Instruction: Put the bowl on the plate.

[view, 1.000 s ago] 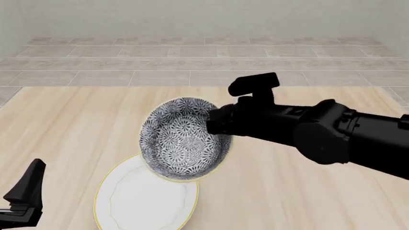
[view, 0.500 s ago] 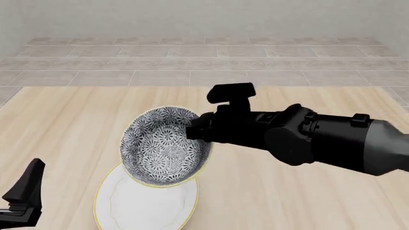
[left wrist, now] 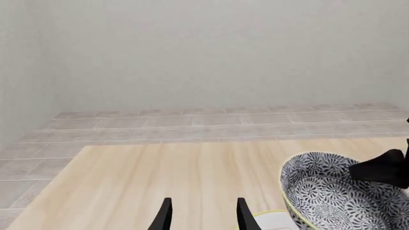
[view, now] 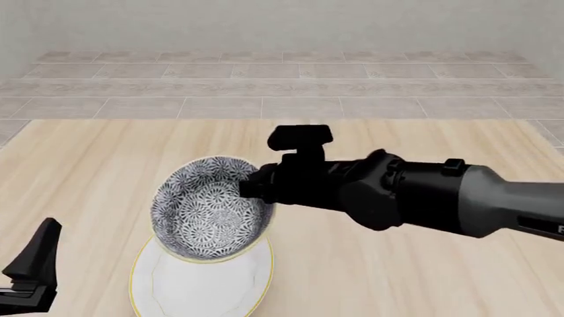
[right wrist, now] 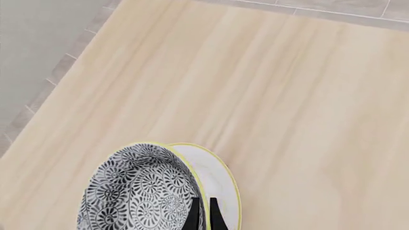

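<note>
Bowl [view: 210, 211] in right hand [right wrist: 202, 214] above plate [view: 201, 285]

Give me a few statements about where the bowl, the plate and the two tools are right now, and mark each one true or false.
1. The right tool grips the bowl by its rim. True.
2. The bowl is plain white inside. False: its inside carries a dense grey-and-white floral pattern.
3. The plate lies on the wooden table, partly covered in the front view by the bowl. True.
4. The left tool holds the plate. False: it is open, with nothing between its fingers, off to the left of the plate.
5. The bowl is upside down. False: its opening faces up, tilted.
</note>
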You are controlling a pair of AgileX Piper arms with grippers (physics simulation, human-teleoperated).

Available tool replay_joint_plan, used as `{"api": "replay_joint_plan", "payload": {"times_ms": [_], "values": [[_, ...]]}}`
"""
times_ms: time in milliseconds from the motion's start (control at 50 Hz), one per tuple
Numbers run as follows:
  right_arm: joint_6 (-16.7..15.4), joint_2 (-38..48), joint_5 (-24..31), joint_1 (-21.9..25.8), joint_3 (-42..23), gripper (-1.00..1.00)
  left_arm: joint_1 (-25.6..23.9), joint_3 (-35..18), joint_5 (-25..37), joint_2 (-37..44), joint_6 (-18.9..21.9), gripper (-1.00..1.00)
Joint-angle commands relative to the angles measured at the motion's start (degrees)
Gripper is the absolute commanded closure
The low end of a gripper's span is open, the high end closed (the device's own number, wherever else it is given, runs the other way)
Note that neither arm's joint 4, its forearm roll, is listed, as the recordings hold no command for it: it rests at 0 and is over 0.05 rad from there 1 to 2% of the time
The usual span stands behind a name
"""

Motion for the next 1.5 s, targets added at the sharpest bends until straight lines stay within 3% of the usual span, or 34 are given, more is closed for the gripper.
{"api": "replay_joint_plan", "payload": {"times_ms": [20, 1040, 1500], "values": [[1.9, 2.3, -0.3, 0.9, -1.8, 1.0, 0.0, -0.1, 0.1, 0.0, 0.0, -1.0], [1.8, 14.1, -2.8, 2.0, -4.6, 1.0, -0.1, -0.8, 0.3, 0.0, 0.2, -1.0], [4.7, 17.3, -6.0, 3.4, -3.5, 1.0, -0.3, -0.7, 0.4, 0.0, 0.2, -1.0]]}}
